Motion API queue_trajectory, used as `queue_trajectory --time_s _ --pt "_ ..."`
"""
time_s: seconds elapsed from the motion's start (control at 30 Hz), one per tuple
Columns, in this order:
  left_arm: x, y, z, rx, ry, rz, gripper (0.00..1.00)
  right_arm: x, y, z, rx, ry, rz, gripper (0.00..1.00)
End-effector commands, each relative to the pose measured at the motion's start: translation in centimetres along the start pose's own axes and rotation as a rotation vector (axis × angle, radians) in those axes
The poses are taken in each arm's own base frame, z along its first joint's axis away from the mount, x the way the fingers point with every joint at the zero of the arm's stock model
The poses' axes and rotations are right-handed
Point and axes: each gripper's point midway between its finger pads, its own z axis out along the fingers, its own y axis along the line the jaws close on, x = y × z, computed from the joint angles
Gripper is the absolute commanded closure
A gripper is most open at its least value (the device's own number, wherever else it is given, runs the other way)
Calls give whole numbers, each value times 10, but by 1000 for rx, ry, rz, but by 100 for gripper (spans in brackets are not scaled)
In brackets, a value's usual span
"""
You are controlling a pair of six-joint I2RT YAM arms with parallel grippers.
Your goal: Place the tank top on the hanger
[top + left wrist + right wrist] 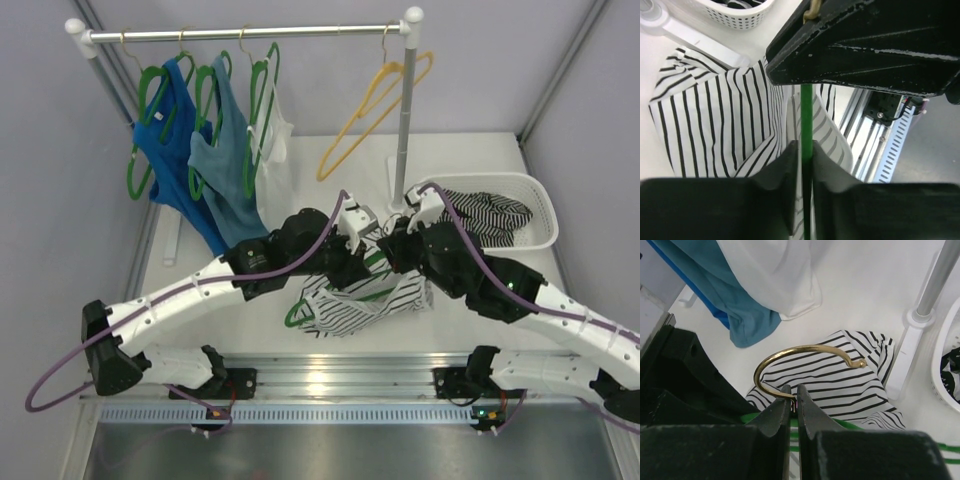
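Note:
The striped tank top (362,300) lies crumpled on the table between the arms, with the green hanger (298,313) partly inside it. My left gripper (806,150) is shut on the hanger's green bar (806,112), with striped cloth (705,115) beneath. My right gripper (794,390) is shut on the base of the brass hook (805,351), just above the green shoulders (867,427) and the tank top (840,382). From above, the left gripper (352,235) and the right gripper (398,248) meet over the garment.
A rail (240,33) at the back carries green hangers with a blue top (172,150), a teal top (225,160) and a white top (272,160), plus a bare yellow hanger (375,110). A white basket (540,215) at the right holds a darker striped garment (490,215). The rail's post (402,130) stands just behind the grippers.

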Motion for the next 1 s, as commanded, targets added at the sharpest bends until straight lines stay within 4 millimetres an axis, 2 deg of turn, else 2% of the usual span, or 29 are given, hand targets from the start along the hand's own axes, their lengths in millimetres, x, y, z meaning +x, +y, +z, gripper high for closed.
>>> queue_trajectory --time_s 0.0,0.03,0.13,0.23,0.27,0.37,0.43,0.5,0.53,0.67,0.77,0.83,0.87,0.93,0.97 --pt "-15 -4 3 19 -87 21 84 -35 11 -6 -45 -91 50 100" --pt "-16 -2 2 9 -95 20 100 -34 12 -6 -47 -89 49 99" --pt "-18 3 -1 -26 -128 10 100 -29 11 -7 -54 -82 46 94" --pt "-23 11 -7 -69 -189 -4 100 -26 8 -11 -59 -83 44 77" --pt "-26 10 -13 -69 -209 -6 100 -28 6 -15 -63 -94 49 65" --pt "-23 14 -16 -94 -226 -18 100 -26 4 -24 -82 -106 51 53" --pt "-22 16 -18 -102 -233 -20 100 -25 4 -34 -125 -123 48 52" --pt "-26 16 -22 -107 -253 -23 100 -15 17 -44 -247 -126 10 52" --pt "-27 16 -23 -110 -260 -23 100 -7 31 -50 -350 -108 -33 50" --pt "-38 15 -27 -115 -286 -22 100 25 56 -59 -548 -61 -116 46" --pt "-44 14 -27 -109 -291 -19 100 42 68 -56 -592 -31 -178 46" --pt "-47 12 -25 -101 -293 -18 100 49 68 -48 -566 -24 -218 46" --pt "-47 12 -24 -97 -290 -18 100 63 75 -44 -569 7 -246 45" --pt "-49 11 -24 -92 -291 -17 100 67 76 -37 -531 0 -281 45" --pt "-49 10 -23 -91 -290 -16 100 78 82 -34 -540 22 -303 43"
